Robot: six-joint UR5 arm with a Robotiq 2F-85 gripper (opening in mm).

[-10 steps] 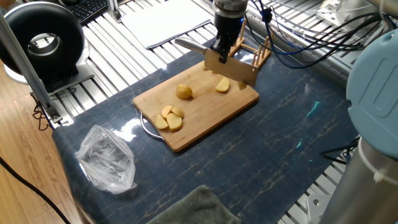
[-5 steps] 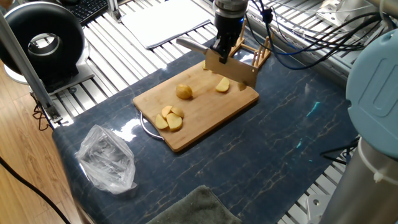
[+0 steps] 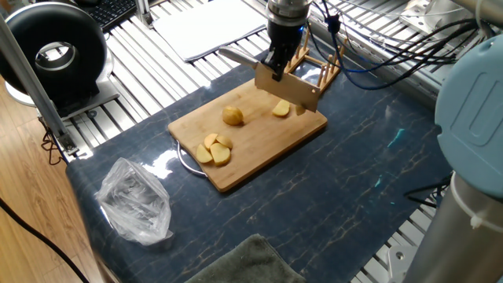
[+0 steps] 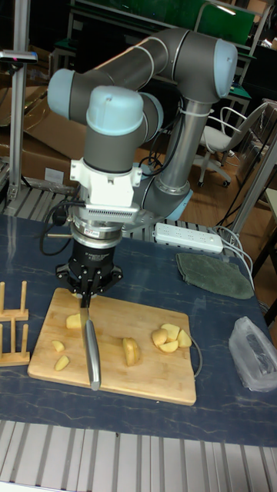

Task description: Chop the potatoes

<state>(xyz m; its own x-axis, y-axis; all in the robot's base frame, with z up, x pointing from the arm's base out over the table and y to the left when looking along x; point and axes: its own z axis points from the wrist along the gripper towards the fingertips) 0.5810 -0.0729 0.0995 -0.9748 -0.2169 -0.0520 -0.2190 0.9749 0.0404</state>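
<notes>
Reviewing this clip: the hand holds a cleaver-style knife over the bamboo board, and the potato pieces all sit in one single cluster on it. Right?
Not quite. The hand does hold the broad-bladed knife over the bamboo cutting board, but the pale-yellow potato pieces lie in several separate spots, as the fixed view shows.

Several potato pieces (image 4: 131, 351), one board (image 4: 154, 380)

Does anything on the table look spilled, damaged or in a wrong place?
Nothing stands out. The pale-yellow potato pieces all lie on the bamboo cutting board, none spilled onto the dark blue table. The gripper holds the knife over the board.
</notes>
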